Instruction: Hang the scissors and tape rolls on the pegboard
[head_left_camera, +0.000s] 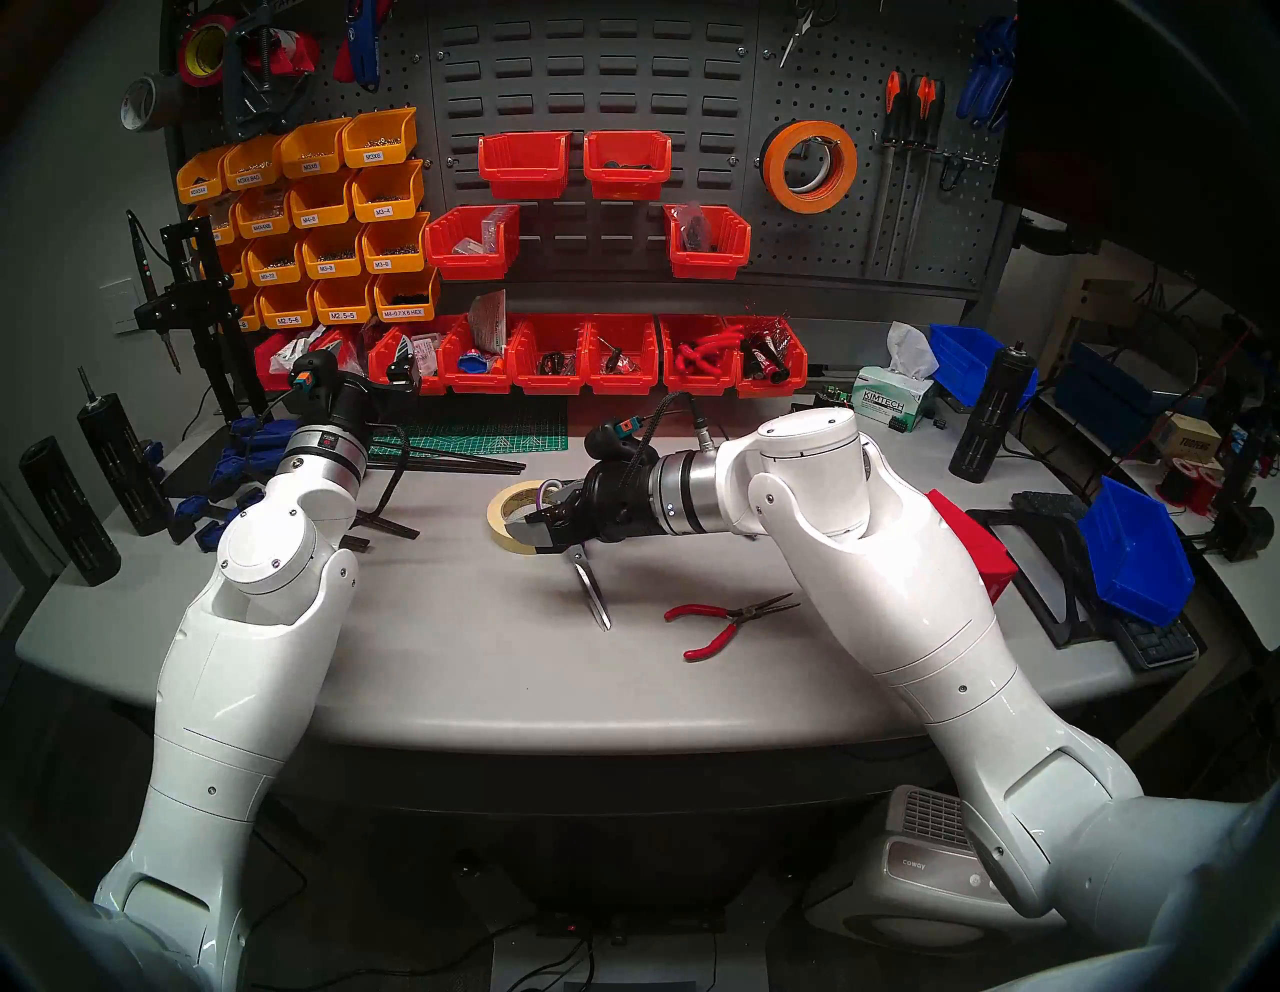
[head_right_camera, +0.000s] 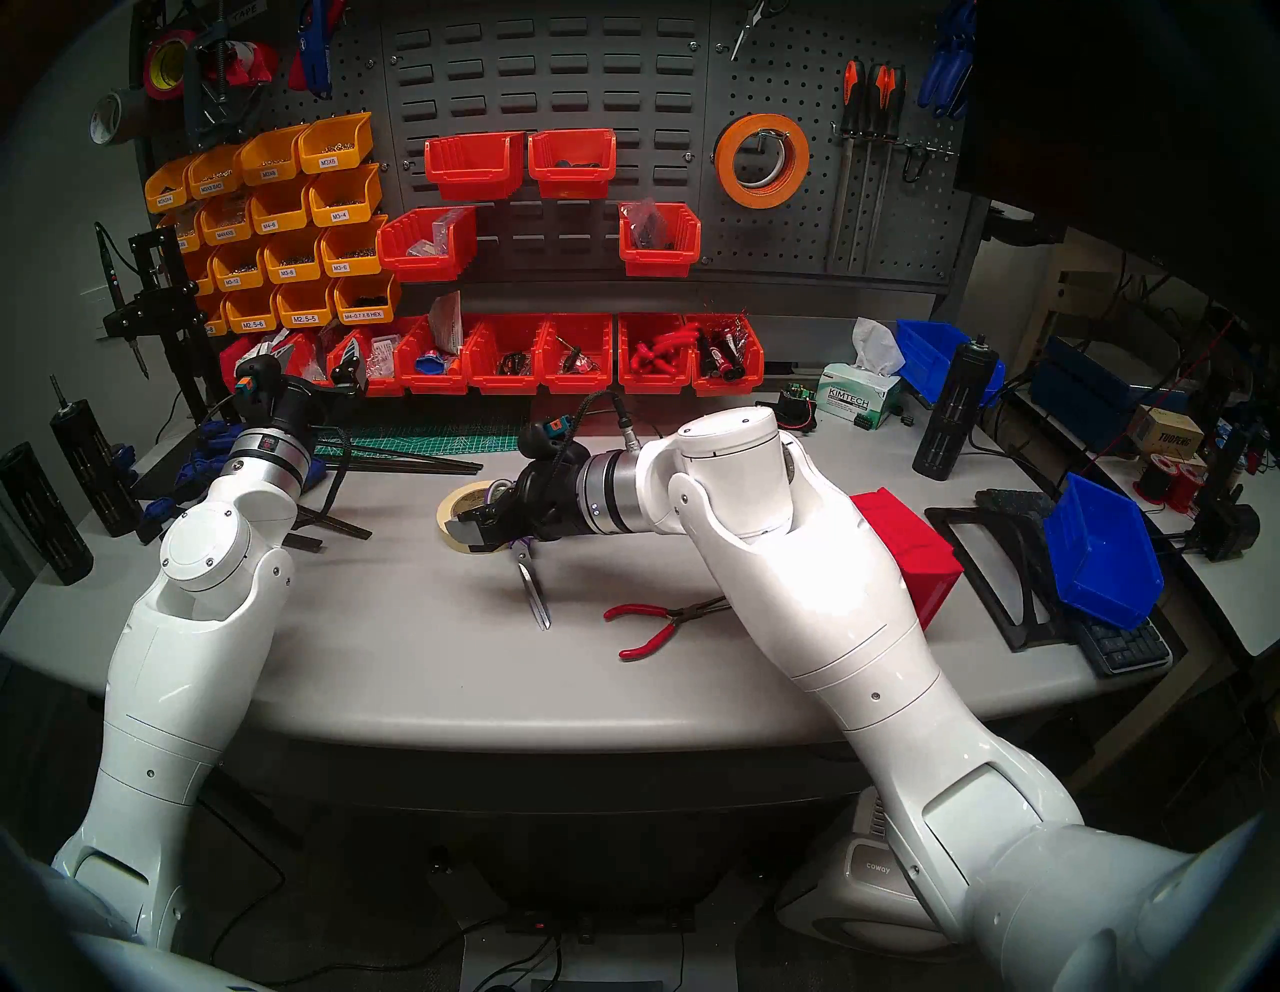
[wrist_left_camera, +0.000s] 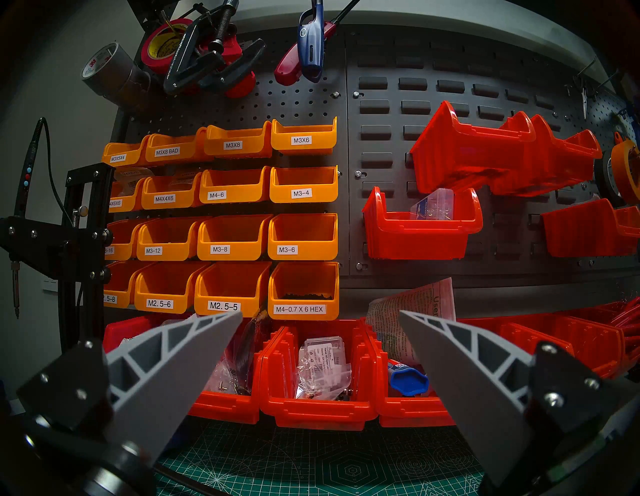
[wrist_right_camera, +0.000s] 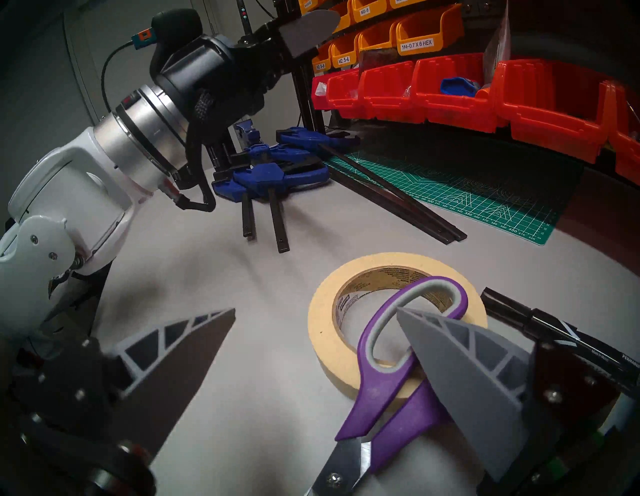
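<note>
Mid-bench, the right wrist view alone shows the scissors' (wrist_right_camera: 388, 350) purple handle lying on the cream tape roll (wrist_right_camera: 325, 325) with one finger of the wide-spread right gripper (wrist_right_camera: 311, 318) in front of its loop, while the left gripper (wrist_left_camera: 320, 317) hangs wide and empty facing the bins.

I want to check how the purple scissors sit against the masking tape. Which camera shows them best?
The right wrist view: the scissors lie with one purple handle loop across the cream tape roll, one right gripper finger beside it. Both head views show mainly the blades; the gripper hides the handles. The left wrist view misses them.

Bare table (head_left_camera: 443, 623) left of scissors (head_left_camera: 592, 589); pliers (head_left_camera: 727, 620) crowd their right.
</note>
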